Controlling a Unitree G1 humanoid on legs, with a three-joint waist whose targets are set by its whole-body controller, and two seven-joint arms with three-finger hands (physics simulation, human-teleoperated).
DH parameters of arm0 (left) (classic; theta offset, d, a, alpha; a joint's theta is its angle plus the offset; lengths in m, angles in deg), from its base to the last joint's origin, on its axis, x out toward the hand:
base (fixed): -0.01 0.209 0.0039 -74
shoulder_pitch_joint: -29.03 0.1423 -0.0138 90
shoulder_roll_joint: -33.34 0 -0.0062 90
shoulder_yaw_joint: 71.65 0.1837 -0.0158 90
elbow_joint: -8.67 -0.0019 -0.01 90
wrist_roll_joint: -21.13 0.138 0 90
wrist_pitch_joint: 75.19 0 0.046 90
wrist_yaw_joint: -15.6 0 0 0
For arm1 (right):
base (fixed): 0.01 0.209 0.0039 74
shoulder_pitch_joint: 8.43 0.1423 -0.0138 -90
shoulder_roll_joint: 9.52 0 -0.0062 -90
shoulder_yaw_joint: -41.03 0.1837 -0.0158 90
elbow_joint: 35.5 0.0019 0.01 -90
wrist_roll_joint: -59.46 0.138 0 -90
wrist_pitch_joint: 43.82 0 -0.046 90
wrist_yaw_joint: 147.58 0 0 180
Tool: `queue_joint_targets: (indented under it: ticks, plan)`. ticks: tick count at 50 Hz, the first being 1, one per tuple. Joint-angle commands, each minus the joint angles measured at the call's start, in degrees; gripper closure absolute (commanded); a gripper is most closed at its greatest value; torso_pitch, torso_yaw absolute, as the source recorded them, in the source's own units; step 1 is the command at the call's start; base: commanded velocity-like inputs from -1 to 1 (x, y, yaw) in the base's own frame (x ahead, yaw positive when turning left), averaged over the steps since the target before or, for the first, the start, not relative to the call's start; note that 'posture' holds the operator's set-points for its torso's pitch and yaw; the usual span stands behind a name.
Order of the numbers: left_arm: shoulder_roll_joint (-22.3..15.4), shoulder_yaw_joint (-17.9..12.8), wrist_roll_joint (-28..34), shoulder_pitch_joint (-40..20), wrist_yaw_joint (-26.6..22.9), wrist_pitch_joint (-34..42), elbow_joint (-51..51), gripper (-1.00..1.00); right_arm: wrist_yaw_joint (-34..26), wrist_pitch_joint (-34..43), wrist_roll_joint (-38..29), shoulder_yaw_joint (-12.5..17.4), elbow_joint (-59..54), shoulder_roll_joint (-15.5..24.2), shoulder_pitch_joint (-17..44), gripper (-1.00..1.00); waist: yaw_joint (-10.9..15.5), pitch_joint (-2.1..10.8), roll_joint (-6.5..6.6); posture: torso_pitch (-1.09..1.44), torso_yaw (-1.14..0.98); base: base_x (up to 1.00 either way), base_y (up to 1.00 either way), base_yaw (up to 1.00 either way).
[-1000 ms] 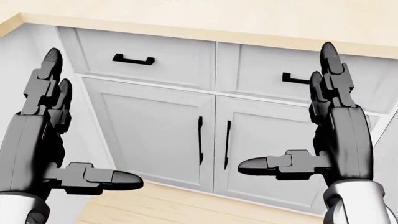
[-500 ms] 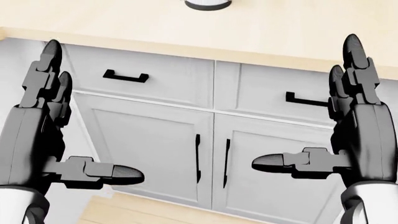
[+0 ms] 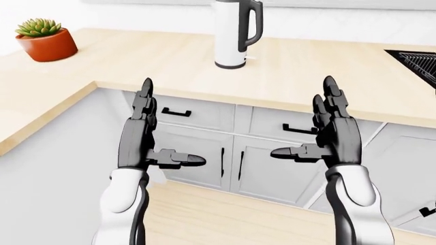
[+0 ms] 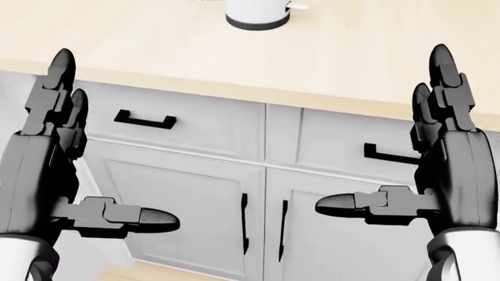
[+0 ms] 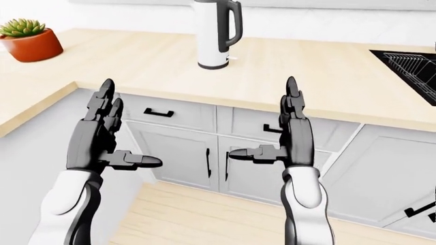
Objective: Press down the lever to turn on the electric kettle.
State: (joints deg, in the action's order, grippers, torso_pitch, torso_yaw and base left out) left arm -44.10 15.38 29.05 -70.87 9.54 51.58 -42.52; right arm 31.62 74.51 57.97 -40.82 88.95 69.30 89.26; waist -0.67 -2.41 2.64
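A kitchen — wooden counter (image 3: 327,76), grey cabinets (image 3: 198,153), kettle (image 3: 235,33), potted succulent (image 3: 46,40).

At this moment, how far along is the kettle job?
Early stage. Done: the kettle is in view, standing upright on the counter. In hand: nothing; the left hand and right hand are both open, raised over the cabinet doors, well short of the kettle. Left: close in, reach its base, and press the lever, which is too small to judge here.
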Motion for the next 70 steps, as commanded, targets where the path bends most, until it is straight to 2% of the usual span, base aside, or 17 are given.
queue_joint_targets:
  ticks: [1, 2, 3, 10, 15, 16, 24, 28, 37, 41, 50, 54, 55, 63, 67, 68, 70]
  plan:
    - [-0.3, -0.5, 0.1, -0.8, 0.2, -1.4, 1.1, -1.0, -0.1, -1.3, 0.1, -0.2, 1.9, 0.0, 1.0, -1.0, 0.1, 1.06, 0.91, 0.0, 0.0, 0.2, 0.0, 0.0]
    - [-0.3, -0.6, 0.1, -0.9, 0.2, -1.4, 1.1, -1.0, -0.2, -1.3, 0.1, -0.2, 1.8, 0.0, 1.0, -1.0, 0.2, 1.97, 3.13, 0.0, 0.0, 0.2, 0.0, 0.0]
    - [-0.3, -0.6, 0.1, -0.9, 0.2, -1.3, 1.1, -1.0, -0.2, -1.3, 0.1, -0.3, 1.7, 0.0, 1.1, -1.0, 1.0, 1.34, 0.46, 0.0, 0.0, 0.2, 0.0, 0.0]
    - [-0.4, -0.7, 0.1, -0.8, 0.2, -1.7, 0.9, -1.0, -0.2, -1.5, -0.2, -0.3, 1.6, 0.0, 1.0, -1.0, 1.5, 1.16, -1.25, 0.0, 0.0, 0.2, 0.0, 0.0]
    - [-0.4, -0.7, 0.1, -0.9, 0.3, -1.7, 0.9, -1.0, -0.2, -1.5, -0.1, -0.2, 1.7, 0.0, 0.9, -1.0, 1.7, 2.11, -7.65, 0.0, 0.0, 0.2, 0.0, 0.0]
    - [-0.3, -0.8, 0.0, -0.7, 0.3, -2.1, 0.7, -1.0, -0.2, -1.6, -0.1, -0.2, 1.7, 0.0, 0.9, -1.0, 0.9, 1.44, -5.07, 0.0, 0.0, 0.2, 0.0, 0.0]
    - [-0.5, -0.9, 0.0, -1.4, 0.3, -0.6, 1.9, -1.0, -0.3, -1.3, 0.0, -0.1, 2.0, 0.0, 0.8, -1.0, 0.5, 0.52, -2.85, 0.0, 0.0, 0.2, 0.0, 0.0]
    - [-0.5, -0.6, 0.1, -1.1, 0.2, -0.4, 2.6, -1.0, -0.3, -1.4, 0.0, -0.1, 1.9, 0.0, 0.9, -1.0, 0.2, 1.89, 2.83, 0.0, 0.0, 0.2, 0.0, 0.0]
    - [-0.4, -0.9, -0.1, -1.0, 0.2, -0.8, 2.4, -1.0, -0.2, -1.2, -0.1, -0.2, 2.2, -0.1, 0.9, -1.0, 1.6, 0.87, -1.94, 0.0, 0.0, 0.2, 0.0, 0.0]
    - [-0.5, -1.0, -0.1, -1.1, 0.2, -0.6, 2.5, -1.0, -0.2, -1.2, -0.1, -0.1, 2.2, 0.0, 1.0, -1.0, 1.7, 2.02, -7.5, 0.0, 0.0, 0.21, 0.0, 0.0]
    - [-0.5, -0.8, -0.2, -1.0, 0.3, -0.9, 2.2, -1.0, -0.1, -1.1, -0.1, -0.1, 2.3, 0.0, 1.0, -1.0, 0.5, 0.42, -2.8, 0.0, 0.0, 0.2, 0.0, 0.0]
    - [-0.5, -0.9, -0.2, -1.2, 0.3, -0.5, 2.6, -1.0, -0.1, -0.8, -0.1, 0.0, 2.8, 0.0, 1.0, -1.0, 0.2, 1.93, 2.95, 0.0, 0.0, 0.2, 0.0, 0.0]
    - [-0.5, -0.9, -0.1, -1.2, 0.3, -0.4, 2.7, -1.0, -0.1, -0.7, -0.1, 0.1, 3.0, 0.1, 1.0, -1.0, 1.0, 1.28, 0.41, 0.0, 0.0, 0.19, 0.0, 0.0]
    - [-0.5, -0.8, -0.1, -1.2, 0.4, -0.7, 2.5, -1.0, 0.2, -0.9, 0.2, 0.3, 3.1, 0.0, 1.1, -1.0, 1.6, 0.93, -1.98, 0.0, 0.0, 0.2, 0.0, 0.0]
    - [-0.5, -0.9, -0.2, -1.1, 0.3, -0.6, 2.7, -1.0, 0.5, -0.9, 0.2, 0.3, 3.3, 0.0, 1.0, -1.0, 1.7, 2.07, -7.56, 0.0, 0.0, 0.2, 0.0, 0.0]
    - [-0.5, -0.9, -0.2, -1.0, 0.3, -0.8, 2.6, -1.0, 0.5, -0.9, 0.2, 0.2, 3.4, 0.0, 1.0, -1.0, 1.0, 1.47, -5.09, 0.0, 0.0, 0.2, 0.0, 0.0]
    - [-0.5, -1.0, -0.2, -1.0, 0.3, -0.7, 2.6, -1.0, 0.6, -1.0, 0.2, 0.2, 3.3, 0.0, 1.0, -1.0, 0.9, 1.07, -5.94, 0.0, 0.0, 0.2, 0.0, 0.0]
